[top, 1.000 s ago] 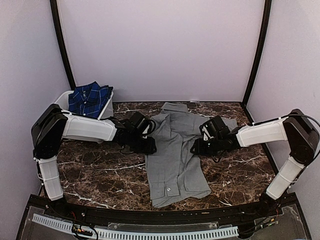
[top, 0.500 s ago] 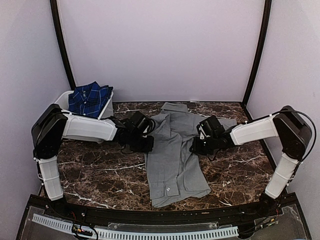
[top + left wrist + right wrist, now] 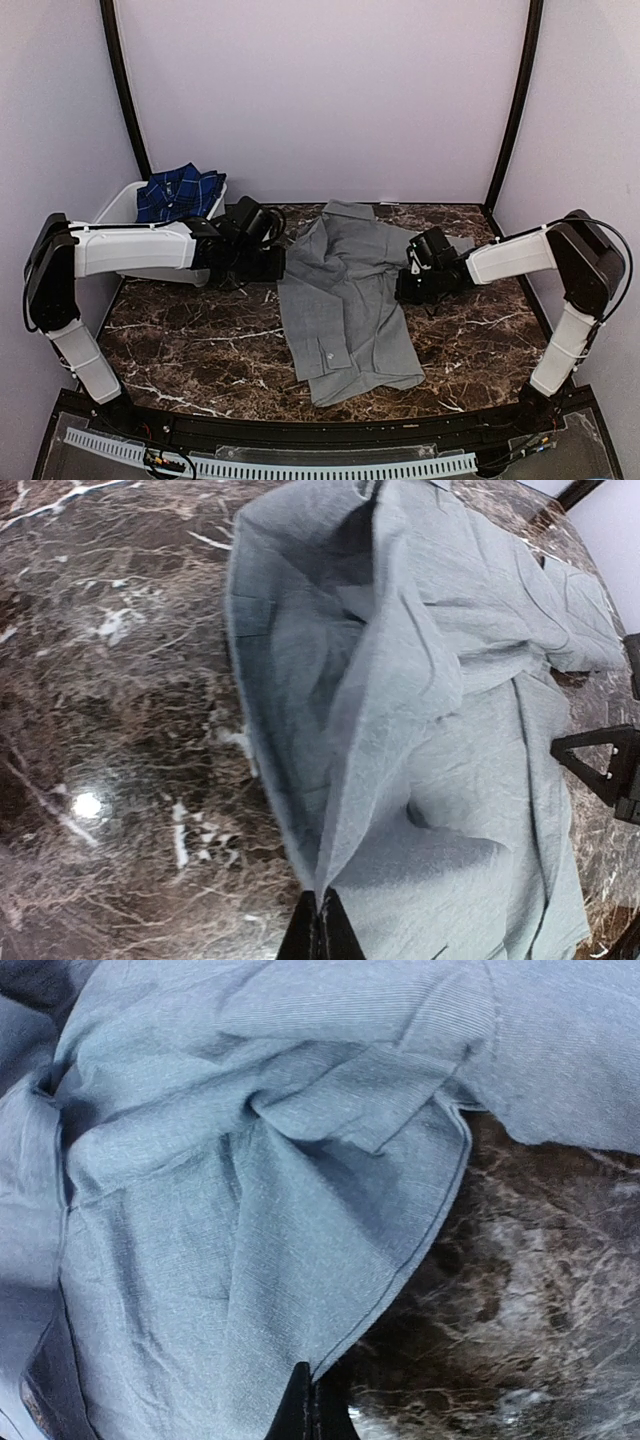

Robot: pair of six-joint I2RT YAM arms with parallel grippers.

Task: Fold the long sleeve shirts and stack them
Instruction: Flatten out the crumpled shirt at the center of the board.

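Pinching grey shirt, spread mid table, at left edge with left tool, closed tight; right edge seemingly clamped likewise by right tool; plaid shirt in tub, back left.

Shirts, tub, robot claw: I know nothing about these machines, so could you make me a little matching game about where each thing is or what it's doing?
Things:
1. grey shirt
2. plaid shirt
3. white tub
4. left gripper

Place or state:
A. lying in the tub
B. spread out on the marble table
C. standing at the table's far left corner
D. pinched shut on an edge of grey cloth

Pairs: 1-B, 2-A, 3-C, 4-D
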